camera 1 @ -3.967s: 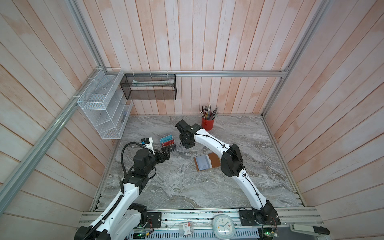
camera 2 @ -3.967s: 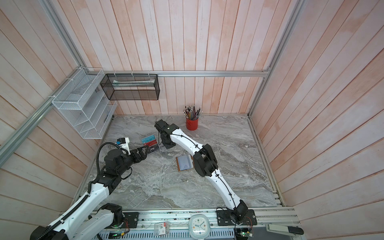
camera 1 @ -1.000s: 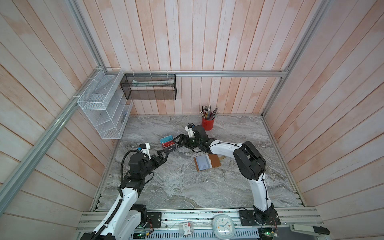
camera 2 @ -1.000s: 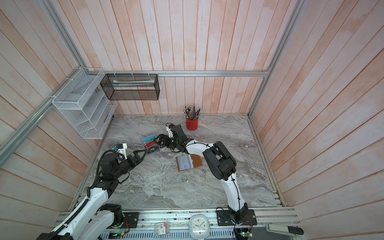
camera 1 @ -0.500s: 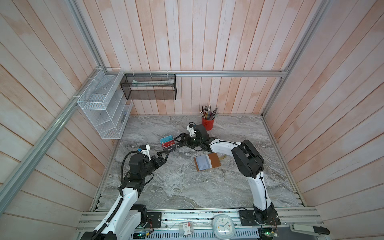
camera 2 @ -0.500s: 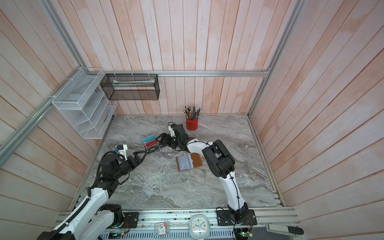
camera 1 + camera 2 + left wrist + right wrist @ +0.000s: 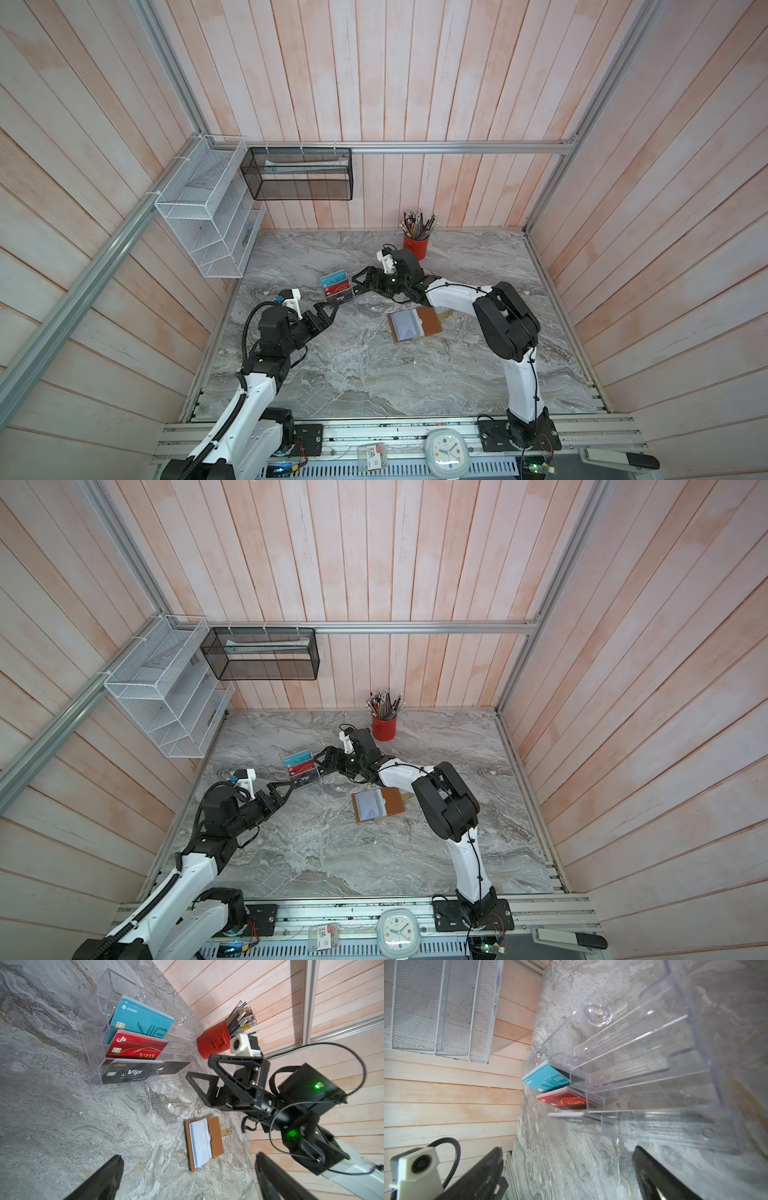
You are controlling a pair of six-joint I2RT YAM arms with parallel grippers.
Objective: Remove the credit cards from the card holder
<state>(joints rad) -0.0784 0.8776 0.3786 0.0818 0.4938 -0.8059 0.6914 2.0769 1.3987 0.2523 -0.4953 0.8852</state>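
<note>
On the grey table (image 7: pixel 374 374) the wallet (image 7: pixel 414 327) lies open and flat. Its pale sleeves face up, and its brown strap (image 7: pixel 226 1131) sticks out to one side. What is in the sleeves I cannot tell. Nothing touches the wallet.

Further back stands a clear rack (image 7: pixel 124 982) with teal, red and black cards (image 7: pixel 135 1047) in three rows. The wallet is near the rack, a bit closer to me and to the right.

The right gripper (image 7: pixel 355 286) is wide and holds nothing. Its tips sit just beside the right end of the rack. The left gripper (image 7: pixel 337 312) is wide too, with nothing in it. It points at the front of the rack from the left, and I cannot tell if it touches.

A red cup (image 7: pixel 416 248) full of pencils (image 7: pixel 417 222) stands by the back wall, behind the right gripper.
</note>
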